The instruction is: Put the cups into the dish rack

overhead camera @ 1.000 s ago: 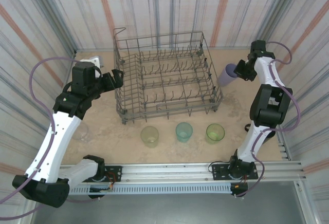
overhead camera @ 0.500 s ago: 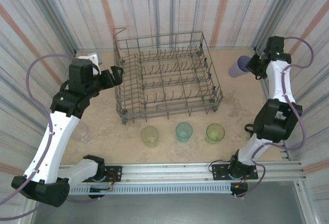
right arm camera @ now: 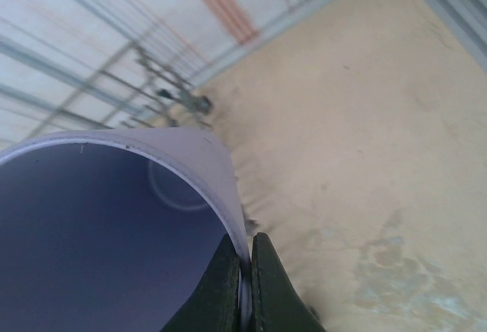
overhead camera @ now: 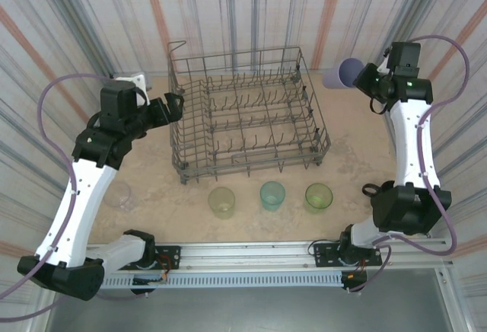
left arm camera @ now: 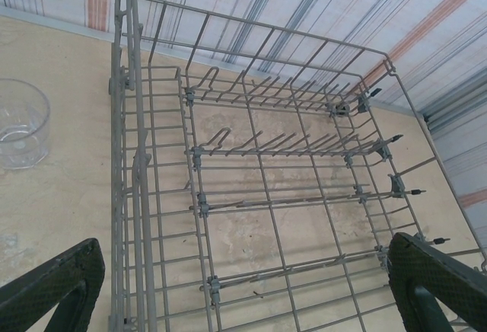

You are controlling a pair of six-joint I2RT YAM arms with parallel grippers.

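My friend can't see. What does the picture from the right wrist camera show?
The right gripper is shut on the rim of a lavender cup, whose open mouth faces the camera at lower left. Behind it lies a beige table, with a blurred corner of the grey wire dish rack near the striped wall.

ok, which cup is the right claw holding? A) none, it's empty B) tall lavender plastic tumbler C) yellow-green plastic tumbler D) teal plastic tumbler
B: the right claw is shut on the rim of the tall lavender translucent plastic tumbler; the teal plastic tumbler stands on the table.
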